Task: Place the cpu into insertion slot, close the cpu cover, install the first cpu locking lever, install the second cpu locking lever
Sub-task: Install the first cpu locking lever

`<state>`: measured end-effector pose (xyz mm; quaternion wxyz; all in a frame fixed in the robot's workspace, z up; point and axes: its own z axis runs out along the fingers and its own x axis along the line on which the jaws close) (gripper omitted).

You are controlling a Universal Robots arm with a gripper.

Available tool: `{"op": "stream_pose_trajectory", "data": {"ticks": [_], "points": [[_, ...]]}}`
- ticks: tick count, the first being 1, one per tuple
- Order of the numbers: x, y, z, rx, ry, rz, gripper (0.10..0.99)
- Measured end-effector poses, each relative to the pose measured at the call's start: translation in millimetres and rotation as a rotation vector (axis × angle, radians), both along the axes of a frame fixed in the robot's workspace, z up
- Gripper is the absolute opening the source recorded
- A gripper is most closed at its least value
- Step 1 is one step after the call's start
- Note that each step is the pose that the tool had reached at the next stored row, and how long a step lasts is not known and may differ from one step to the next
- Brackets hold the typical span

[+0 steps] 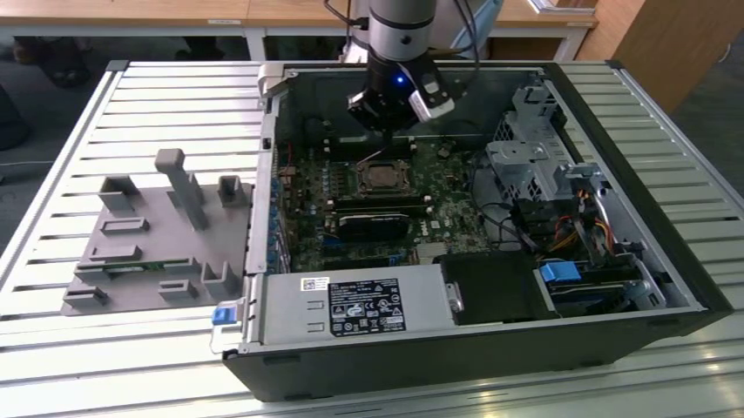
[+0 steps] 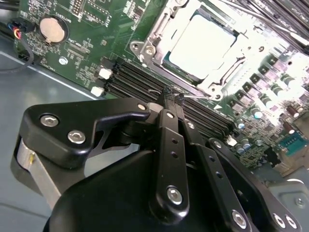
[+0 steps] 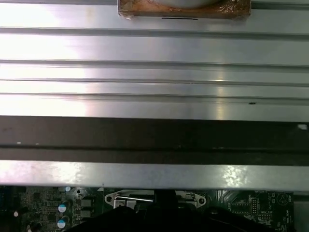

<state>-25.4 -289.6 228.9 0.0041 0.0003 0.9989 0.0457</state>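
Flat-lying cpu [image 2: 203, 46], top upward, beneath lowered cpu cover [image 2: 153, 31]; end effector [image 1: 389, 132] at 12 o'clock in exterior view, fingers pinched together, hold unclear.

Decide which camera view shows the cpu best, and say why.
The second wrist view: the cpu appears close up, its pale metal top unobstructed. The exterior view shows it as a small, distant square. In the first wrist view a strip of the socket's metal frame shows, the chip itself hidden.

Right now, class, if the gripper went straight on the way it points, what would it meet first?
Most likely the near edge of the cpu cover, beside the memory slots; the gripper is close, but depth is unclear.
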Motion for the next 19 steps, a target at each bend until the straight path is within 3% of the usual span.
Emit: {"op": "stream_pose_trajectory", "data": {"ticks": [9, 19], "points": [[6.9, 0.0, -4.3, 0.0, -0.0001, 0.0, 0.106], [8.9, 0.0, -7.3, 0.0, 0.0, 0.0, 0.106]]}}
